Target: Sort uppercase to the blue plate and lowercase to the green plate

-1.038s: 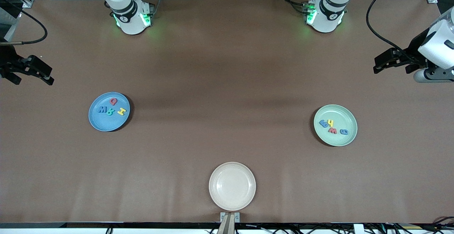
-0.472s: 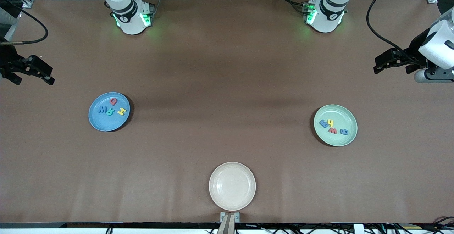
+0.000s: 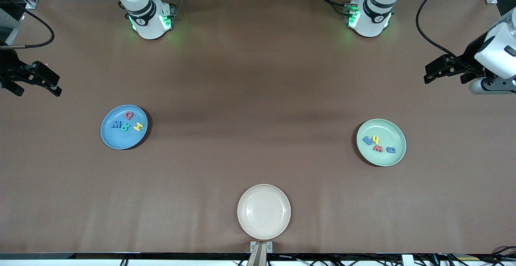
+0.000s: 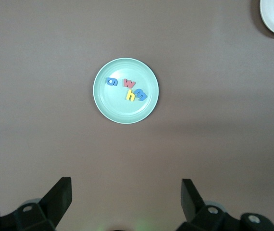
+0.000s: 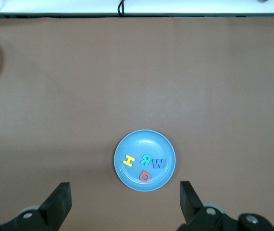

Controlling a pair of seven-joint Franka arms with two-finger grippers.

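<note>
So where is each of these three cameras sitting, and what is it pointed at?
Front view: high across the table, facing both arm bases; blue plate, green plate, cream plate, both end effectors open, waiting at the table's ends: left end effector, right end effector.
Left wrist view: looks down past its own fingers onto the green plate and its lowercase letters.
Right wrist view: looks down past its fingers onto the blue plate and its uppercase letters.
Shared: both wrist views catch the cream plate's edge.
</note>
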